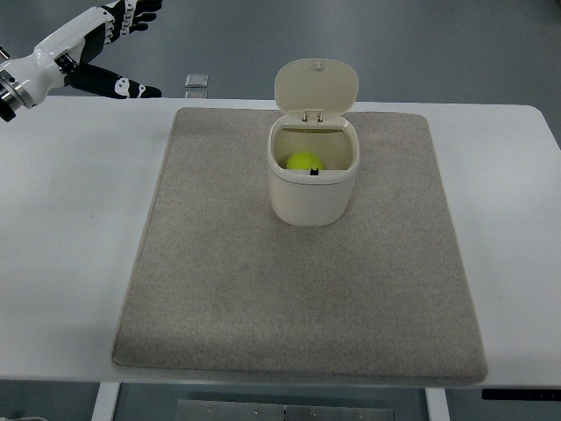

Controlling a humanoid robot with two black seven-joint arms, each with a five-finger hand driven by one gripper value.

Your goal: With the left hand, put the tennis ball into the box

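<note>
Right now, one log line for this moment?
ball: in box | lid: open | left robot hand: open, empty, far-left off mat | right: unseen

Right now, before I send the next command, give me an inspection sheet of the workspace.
Surface: white table with a grey mat on it.
Job's things: ball inside the box; lid stands open.
Clutter: small clear item beyond the table's far edge.
Hands: left hand at far left, fingers spread, holding nothing; right not in view.
Cables: nothing seen.
Surroundings: grey floor.
</note>
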